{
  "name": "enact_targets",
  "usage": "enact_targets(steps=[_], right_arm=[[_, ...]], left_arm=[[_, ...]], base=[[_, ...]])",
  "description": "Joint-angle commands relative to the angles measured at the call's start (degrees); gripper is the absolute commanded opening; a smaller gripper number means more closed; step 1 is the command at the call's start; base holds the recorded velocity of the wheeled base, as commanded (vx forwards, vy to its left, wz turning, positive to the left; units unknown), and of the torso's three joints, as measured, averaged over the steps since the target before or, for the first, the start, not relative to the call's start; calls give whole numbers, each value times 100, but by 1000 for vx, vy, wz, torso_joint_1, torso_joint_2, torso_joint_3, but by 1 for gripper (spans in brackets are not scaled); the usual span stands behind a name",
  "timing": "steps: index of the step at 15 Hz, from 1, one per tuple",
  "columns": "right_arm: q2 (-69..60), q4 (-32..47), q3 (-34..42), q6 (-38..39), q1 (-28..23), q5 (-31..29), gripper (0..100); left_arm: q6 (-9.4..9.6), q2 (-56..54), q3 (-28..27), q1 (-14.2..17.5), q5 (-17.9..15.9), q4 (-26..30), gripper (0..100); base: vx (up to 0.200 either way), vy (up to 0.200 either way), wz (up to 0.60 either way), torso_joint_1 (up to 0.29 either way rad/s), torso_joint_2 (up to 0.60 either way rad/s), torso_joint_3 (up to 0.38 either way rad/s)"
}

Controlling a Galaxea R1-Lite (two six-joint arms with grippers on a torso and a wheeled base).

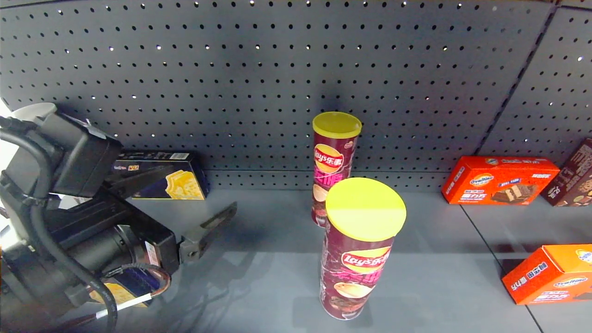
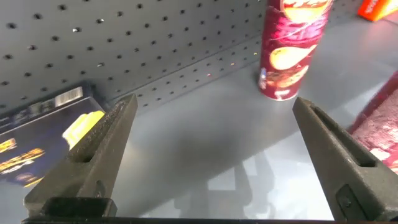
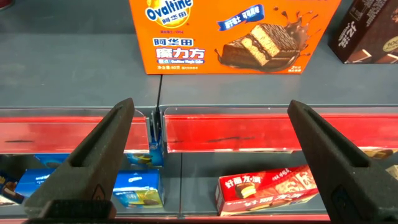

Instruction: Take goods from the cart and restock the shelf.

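Two maroon chip cans with yellow lids stand upright on the grey shelf (image 1: 259, 259), one at the back (image 1: 334, 162) and one nearer the front (image 1: 358, 249). My left gripper (image 1: 203, 187) hovers open and empty over the shelf, left of the cans, in front of a dark blue cracker box (image 1: 159, 175). In the left wrist view the left gripper (image 2: 214, 106) frames bare shelf, with the back can (image 2: 289, 50) beyond it and the blue box (image 2: 37, 143) to one side. My right gripper (image 3: 211, 107) is open and empty, facing the shelf's red front strip (image 3: 249, 130) below an orange box (image 3: 230, 34).
Orange boxes lie at the shelf's right (image 1: 499, 180) and front right (image 1: 550, 273), with a brown box (image 1: 573, 178) beside them. A blue-and-yellow box (image 1: 122, 289) shows under my left arm. The lower shelf holds a red box (image 3: 267, 186) and a blue box (image 3: 134, 186).
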Motion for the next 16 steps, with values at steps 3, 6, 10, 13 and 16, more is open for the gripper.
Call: enact_targets(steps=[3,6,10,13,16], right_arm=[[4,4,-1,-4,0,-1,100],[13,-5,7,-13,0,51,100],[4,-5,-1,-13,0,51,100],[4,-5,-1,-13,0,51,100],[4,-5,7,-13,0,51,100]], left_arm=[[24,-56,120,176,12,-1,100],[314,-267,375,97,39,-1,100],[428,-671,577,53,355,-1,100],[419,-838,568,97,399,16,100],[419,173,14,53,443,-54,100]], base=[[0,0,0,0,0,0],[0,0,0,0,0,0],[0,0,0,0,0,0],[0,0,0,0,0,0],[0,0,0,0,0,0]])
